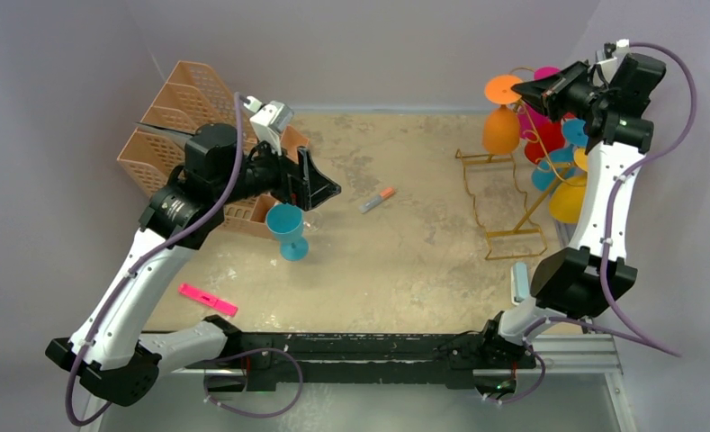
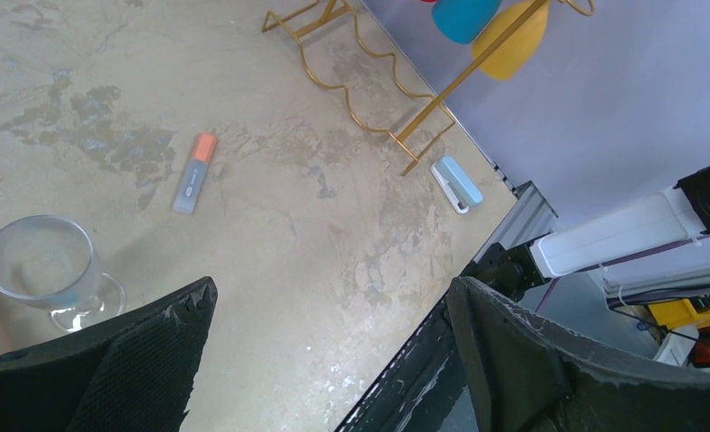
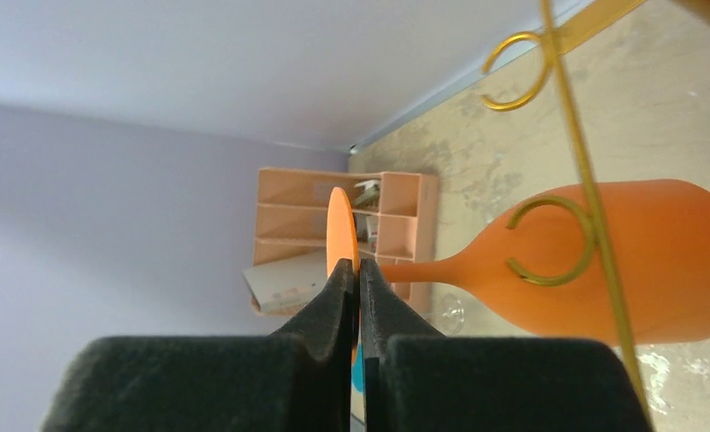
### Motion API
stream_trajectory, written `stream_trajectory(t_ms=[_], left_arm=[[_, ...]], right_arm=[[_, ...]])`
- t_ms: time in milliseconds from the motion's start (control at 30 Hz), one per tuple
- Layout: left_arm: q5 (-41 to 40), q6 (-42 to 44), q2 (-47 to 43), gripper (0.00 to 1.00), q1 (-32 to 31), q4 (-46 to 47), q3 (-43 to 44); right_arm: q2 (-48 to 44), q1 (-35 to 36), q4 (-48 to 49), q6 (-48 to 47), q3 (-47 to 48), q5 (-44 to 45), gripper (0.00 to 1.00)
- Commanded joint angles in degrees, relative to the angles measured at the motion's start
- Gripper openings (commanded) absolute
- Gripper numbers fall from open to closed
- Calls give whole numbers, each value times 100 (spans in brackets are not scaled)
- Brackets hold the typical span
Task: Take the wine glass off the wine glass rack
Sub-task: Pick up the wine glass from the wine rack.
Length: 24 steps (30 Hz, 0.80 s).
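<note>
The gold wire wine glass rack [image 1: 504,202] stands at the right of the table, with several coloured glasses hanging from it. An orange wine glass [image 1: 500,130] hangs bowl down from a gold hook [image 3: 549,243]. My right gripper [image 3: 359,270] is shut on the thin edge of its round foot [image 3: 340,225], high at the rack's top [image 1: 549,90]. My left gripper [image 1: 319,184] hovers open over the table's left half, with nothing between its fingers [image 2: 333,292]. Below it a blue wine glass [image 1: 287,229] stands upright, and a clear glass [image 2: 40,265] is beside it.
A peach lattice organiser [image 1: 175,112] stands at the back left. A grey and orange highlighter [image 1: 378,199] lies mid-table, and a pink marker [image 1: 208,299] lies near the front left. A pale blue stapler-like item [image 2: 456,184] rests by the rack's foot at the front right edge.
</note>
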Motion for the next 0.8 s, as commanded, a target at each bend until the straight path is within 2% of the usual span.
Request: stream_trajectory(t_ms=[0, 67, 333, 533, 600, 667, 767], left_arm=[[-145, -122, -151, 99, -13, 398, -41], [-184, -188, -182, 99, -16, 397, -89], [-584, -271, -376, 99, -11, 555, -391], [-809, -536, -518, 100, -14, 724, -685], [-1192, -650, -572, 100, -11, 630, -710], [-1475, -672, -710, 100, -13, 610, -759], [-1872, -720, -875, 100, -10, 574, -797]], right_arm=[[-324, -33, 1144, 461, -220, -1100, 0], [-411, -30, 1699, 756, -425, -1438, 0], [-903, 193, 2440, 880, -1008, -1764, 0], [-1200, 1302, 1489, -367, -1033, -1457, 0], [-1394, 1734, 1402, -840, -1212, -1205, 0], [-1582, 2096, 1642, -1103, -1453, -1169, 0], [-1809, 2561, 2461, -941, -1930, -1384, 0]])
